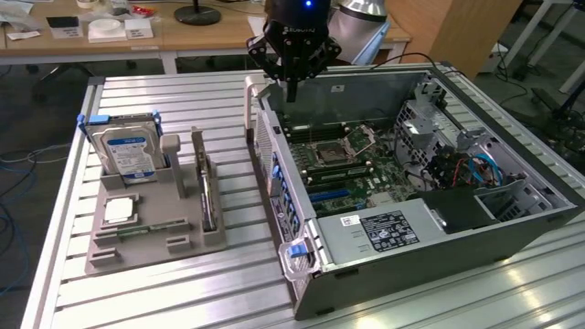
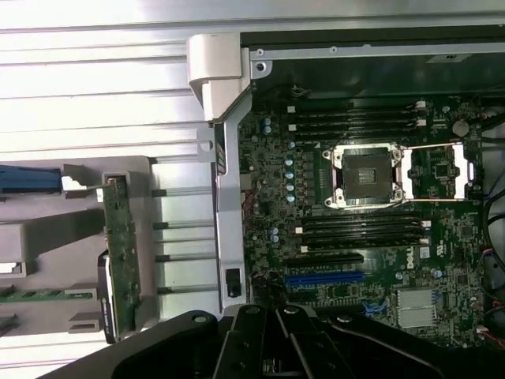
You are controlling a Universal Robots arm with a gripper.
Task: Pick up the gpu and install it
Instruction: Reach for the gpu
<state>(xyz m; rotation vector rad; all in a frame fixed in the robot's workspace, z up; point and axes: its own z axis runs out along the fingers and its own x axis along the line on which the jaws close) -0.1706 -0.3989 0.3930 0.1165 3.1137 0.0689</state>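
The gpu (image 1: 208,197) is a thin card standing on edge in a slot of the grey holder (image 1: 151,250), at the exterior view's left. In the wrist view the gpu (image 2: 122,254) shows as a green board with a dark metal end. My gripper (image 1: 290,90) hangs shut and empty above the rear corner of the open computer case (image 1: 512,226), well apart from the gpu. Its black fingers (image 2: 264,343) are pressed together over the motherboard (image 2: 355,213). A blue expansion slot (image 2: 323,278) lies free on the board.
A silver hard drive (image 1: 128,154) with a blue-white label stands in the holder beside the gpu, and a memory stick (image 1: 137,233) lies lower in it. The case's grey side frame (image 2: 225,197) runs between holder and motherboard. A desk with clutter sits behind.
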